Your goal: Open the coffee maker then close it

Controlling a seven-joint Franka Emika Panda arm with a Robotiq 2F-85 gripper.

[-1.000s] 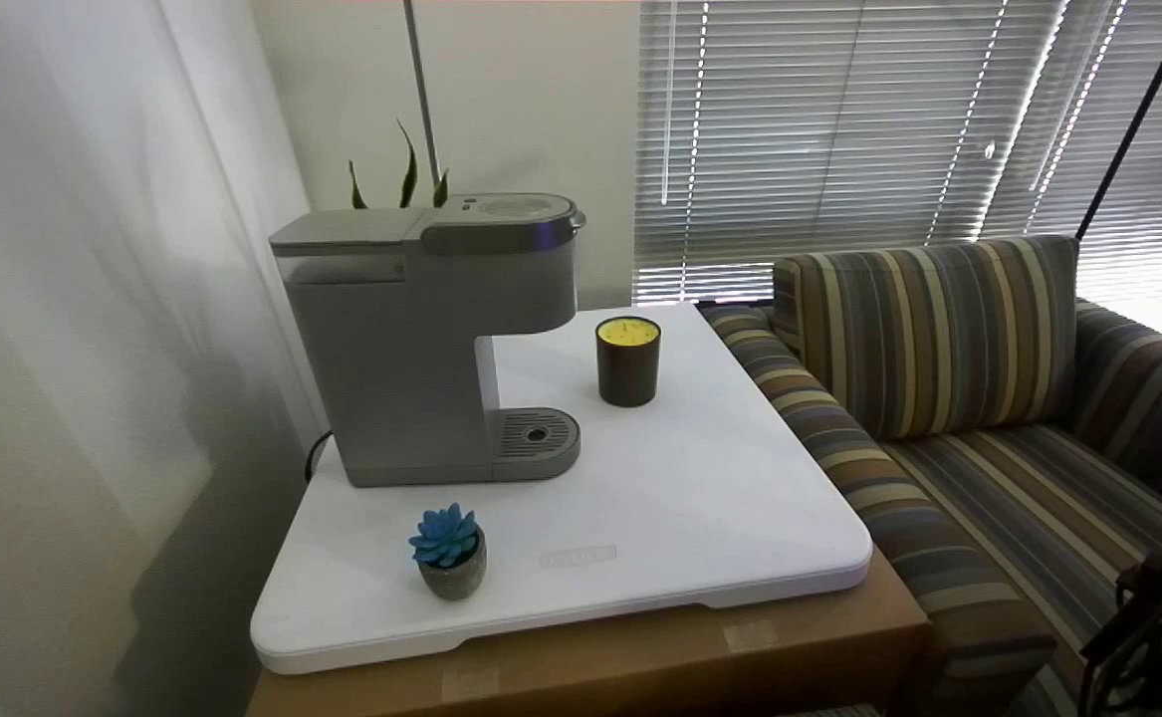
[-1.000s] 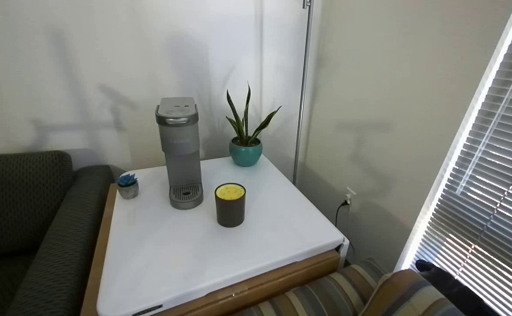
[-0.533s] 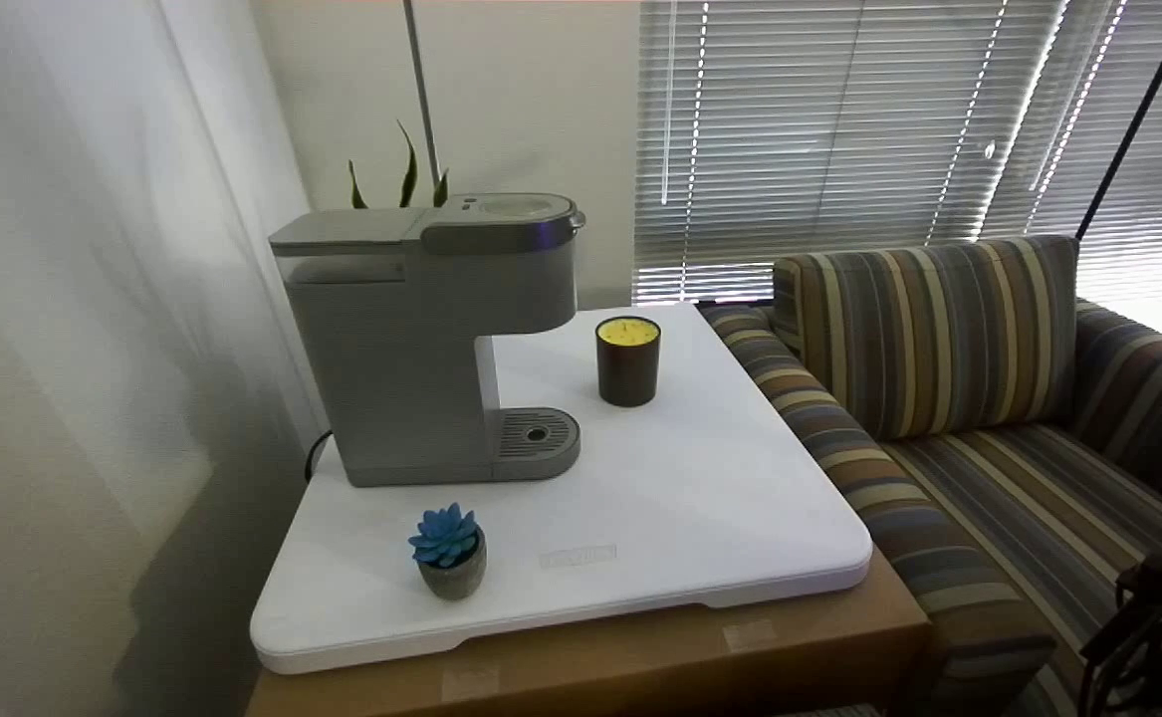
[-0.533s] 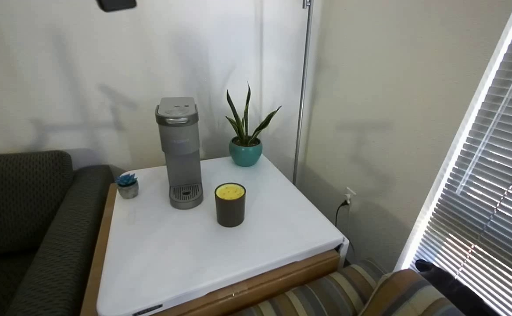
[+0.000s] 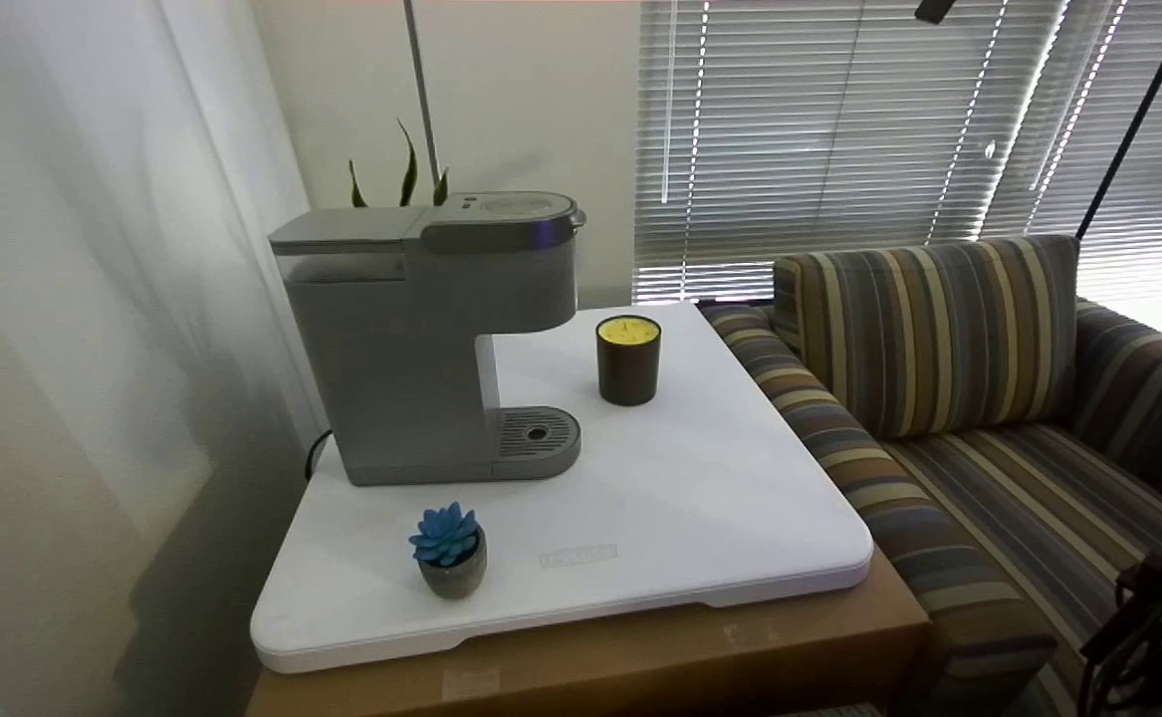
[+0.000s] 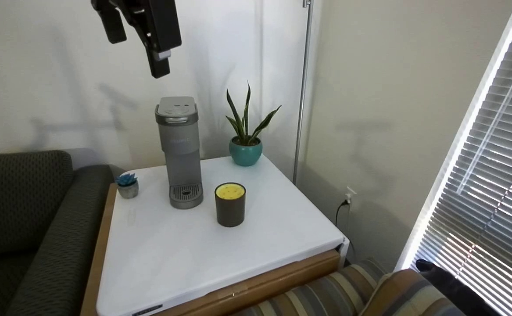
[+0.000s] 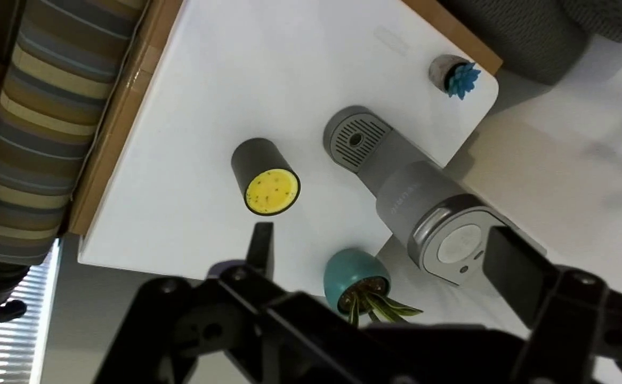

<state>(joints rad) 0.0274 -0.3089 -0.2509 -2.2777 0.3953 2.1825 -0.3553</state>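
Although just a small dark piece (image 5: 934,11), too little to identify, is caught at the top edge of an exterior view, the claw (image 7: 380,242) is shown large in the wrist view, its fingers (image 7: 517,274) spread wide apart. In an exterior view the claw (image 6: 138,57) is seen higher up than the Keurig coffee maker (image 6: 180,136) and apart from it. The coffee maker is stood upright on the white counter (image 5: 730,498), with its top lid (image 5: 506,207) down. Its side and a paler band (image 5: 342,267) below the rear cover (image 5: 347,227) are presented in an exterior view; its front lettering (image 7: 405,198) can be made out in the wrist view, where part of the coffee maker is hidden behind a finger. A dark cup (image 7: 260,165) with a yellow, speckled top is set upright near the drip tray (image 7: 357,140). A teal pot (image 6: 245,154) with a snake plant (image 6: 246,118) is revealed in an exterior view and in the wrist view, while just leaf tips (image 5: 408,174) are seen above the coffee maker in an exterior view. A blue succulent (image 5: 445,535) in a grey pot (image 5: 457,578) is shared by all three views. A wall outlet (image 6: 350,192) with a black cord (image 6: 337,213) plugged in is revealed solely in an exterior view. The striped armchair (image 5: 929,339) is shown most fully in an exterior view; a dark sofa (image 6: 23,210) is taken in by an exterior view and the wrist view.
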